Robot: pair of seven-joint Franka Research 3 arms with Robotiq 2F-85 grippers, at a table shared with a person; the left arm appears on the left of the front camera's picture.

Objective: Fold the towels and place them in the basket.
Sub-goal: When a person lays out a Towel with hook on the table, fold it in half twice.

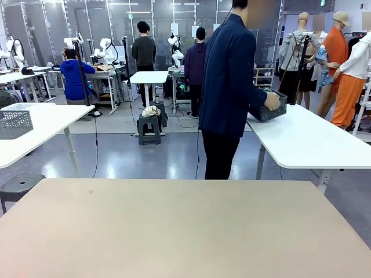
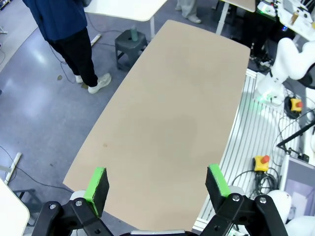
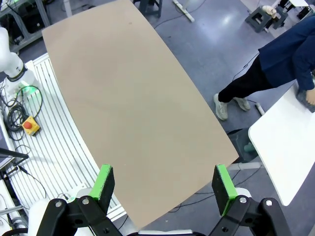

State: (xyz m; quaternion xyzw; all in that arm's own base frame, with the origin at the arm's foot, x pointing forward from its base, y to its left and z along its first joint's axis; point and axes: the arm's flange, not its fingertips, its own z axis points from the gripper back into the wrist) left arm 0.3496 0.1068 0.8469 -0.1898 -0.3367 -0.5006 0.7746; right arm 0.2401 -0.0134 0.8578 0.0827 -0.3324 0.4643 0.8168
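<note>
The basket (image 1: 271, 109), dark grey with mesh sides, is in the hands of a person (image 1: 229, 87) in a dark blue jacket, over the corner of a white side table (image 1: 313, 142) beyond the far edge of my table. The towels are in the basket. In the left wrist view my left gripper (image 2: 156, 182) hangs open high above the bare beige table (image 2: 172, 108), with nothing between its green pads (image 2: 97, 184). My right gripper (image 3: 163, 182) is likewise open and empty high above the same table (image 3: 133, 88).
The beige table (image 1: 174, 231) has nothing on it. A second white table (image 1: 35, 130) at the left carries another mesh basket (image 1: 14, 123), with a dark stool (image 1: 20, 185) below it. The person's legs (image 3: 246, 88) stand by the far edge.
</note>
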